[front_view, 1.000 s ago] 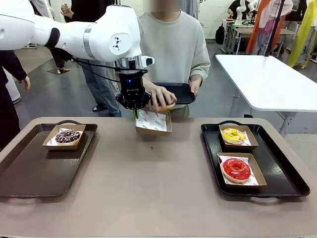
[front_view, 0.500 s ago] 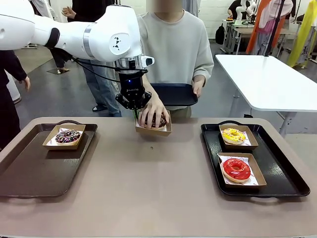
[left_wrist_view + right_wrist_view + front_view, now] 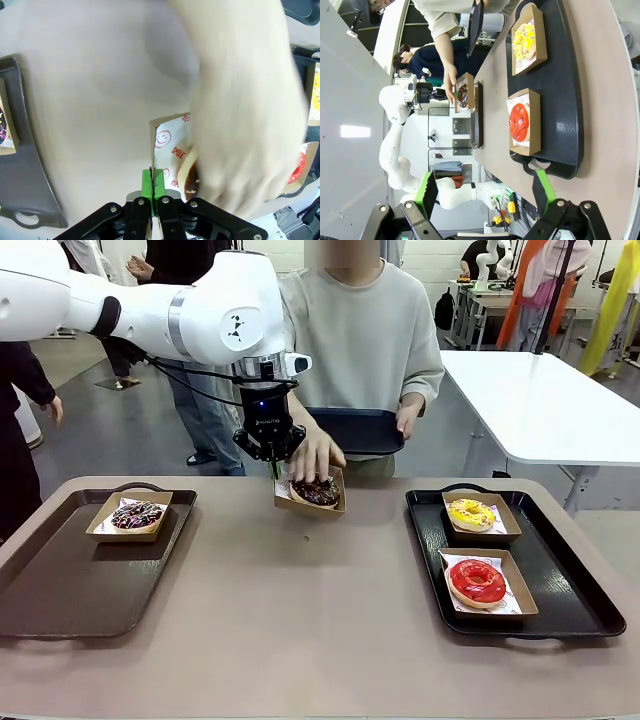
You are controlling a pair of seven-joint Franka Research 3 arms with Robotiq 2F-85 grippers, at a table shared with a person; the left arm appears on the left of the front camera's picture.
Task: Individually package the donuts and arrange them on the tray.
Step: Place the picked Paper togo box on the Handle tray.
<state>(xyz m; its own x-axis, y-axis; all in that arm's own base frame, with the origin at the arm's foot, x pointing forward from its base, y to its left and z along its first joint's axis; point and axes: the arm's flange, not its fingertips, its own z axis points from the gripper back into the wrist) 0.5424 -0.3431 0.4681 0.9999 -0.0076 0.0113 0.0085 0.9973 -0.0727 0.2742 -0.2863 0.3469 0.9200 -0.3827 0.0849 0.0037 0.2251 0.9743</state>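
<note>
At the table's far middle my left gripper (image 3: 273,466) is shut on the near-left wall of a brown paper box (image 3: 309,504). In the left wrist view the green pads (image 3: 147,181) of that gripper (image 3: 154,176) pinch the wall of the box (image 3: 168,142). A chocolate donut (image 3: 318,490) lies in it, with the person's hand (image 3: 314,453) just above. The same hand (image 3: 240,115) is blurred over the donut (image 3: 190,175). My right gripper (image 3: 485,195) is open and holds nothing, well back from the yellow donut (image 3: 526,38) and red donut (image 3: 520,122).
A brown tray (image 3: 70,585) on the left holds a boxed chocolate donut with sprinkles (image 3: 137,514). The black tray (image 3: 575,590) on the right holds the boxed yellow donut (image 3: 471,512) and red donut (image 3: 477,580). The person's other hand holds a dark tray (image 3: 355,428).
The person's hand brought a chocolate donut down into the box and has now lifted slightly off it. My left gripper has stayed shut on the box wall.
</note>
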